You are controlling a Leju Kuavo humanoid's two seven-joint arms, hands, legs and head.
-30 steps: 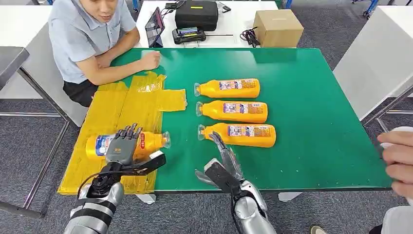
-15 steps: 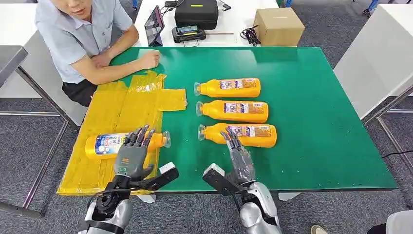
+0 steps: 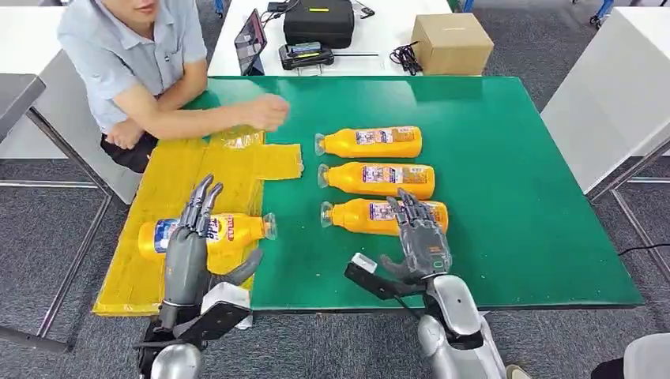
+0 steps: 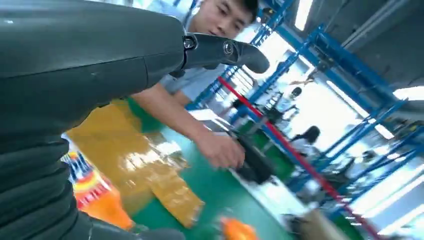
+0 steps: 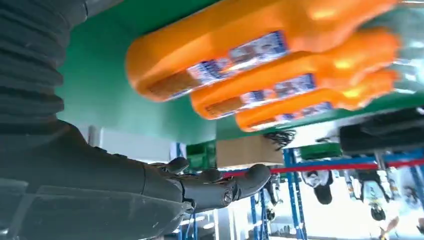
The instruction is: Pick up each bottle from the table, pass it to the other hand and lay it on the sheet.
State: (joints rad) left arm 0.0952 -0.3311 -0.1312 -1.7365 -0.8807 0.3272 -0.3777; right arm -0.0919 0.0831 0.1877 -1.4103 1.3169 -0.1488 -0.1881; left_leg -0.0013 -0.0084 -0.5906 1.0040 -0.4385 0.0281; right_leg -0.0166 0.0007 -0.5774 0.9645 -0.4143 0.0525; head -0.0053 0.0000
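Observation:
One orange bottle [image 3: 237, 229] lies on the yellow sheet [image 3: 170, 178], cap toward the table's middle. My left hand [image 3: 188, 246] is raised in front of it with straight, spread fingers and holds nothing; the left wrist view shows its thumb [image 4: 225, 50] above the sheet [image 4: 145, 160]. Three more orange bottles lie in a row on the green table [image 3: 521, 181]: far [image 3: 370, 143], middle [image 3: 379, 180], near [image 3: 359, 215]. My right hand [image 3: 420, 238] hovers open over the near bottle's base end. The right wrist view shows that bottle [image 5: 240, 50] apart from the thumb [image 5: 225, 187].
A person sits at the far left corner, one hand [image 3: 269, 110] stretched over the table beside the sheet's far end. On the white table behind stand a cardboard box [image 3: 452, 43], a black case [image 3: 318, 22] and a tablet [image 3: 251, 43]. The table's right half is bare green.
My left hand has risen higher above the bottle on the sheet, still open. My right hand has moved right, over the near bottle's base. The person's hand has reached further over the table.

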